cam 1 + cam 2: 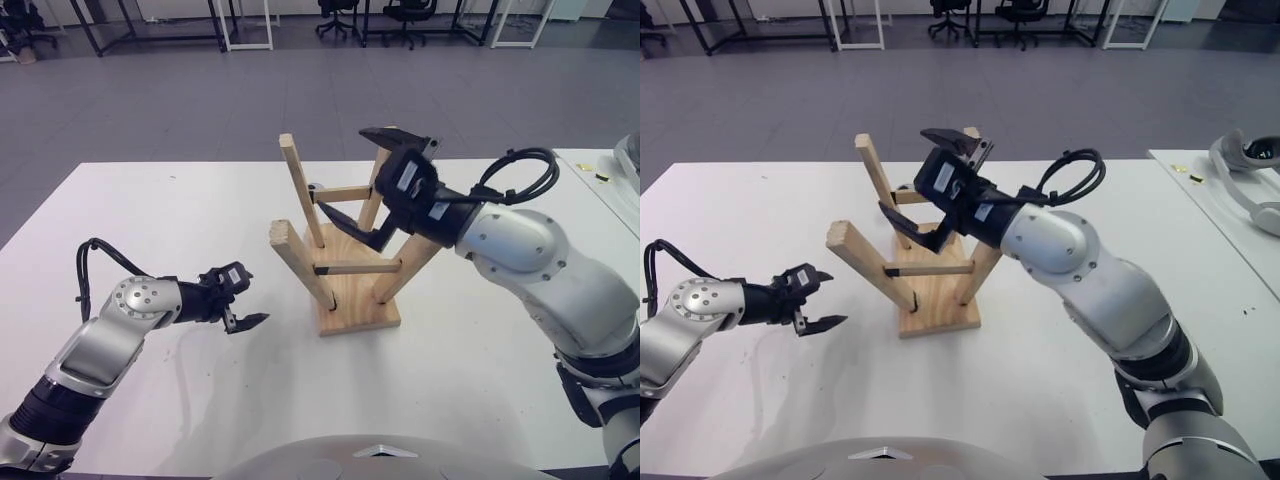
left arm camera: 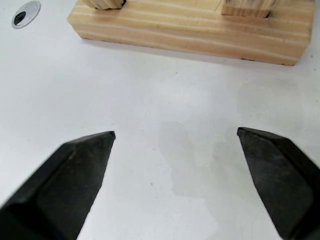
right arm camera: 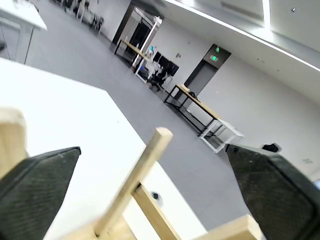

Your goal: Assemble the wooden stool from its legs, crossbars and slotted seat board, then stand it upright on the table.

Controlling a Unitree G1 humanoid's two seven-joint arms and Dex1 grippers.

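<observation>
Head pair: we look forward and down over the desk [image 1: 150, 200]; both eyes share the stool [image 1: 356, 267] and both arms. Left wrist: low, close to the desk, we face the seat board [image 2: 190, 25] past the left end effector [image 2: 175, 132]. Right wrist: we tilt upward past the right end effector [image 3: 152, 149] and a leg [image 3: 131, 182] into the room.

A second white table [image 1: 1225, 260] stands at the robot's right. It bears a white curved device [image 1: 1252, 152], possibly a headset. Grey floor [image 1: 200, 100] extends beyond. Desk frames [image 1: 219, 25] and office chairs [image 1: 405, 12] line the far side.
</observation>
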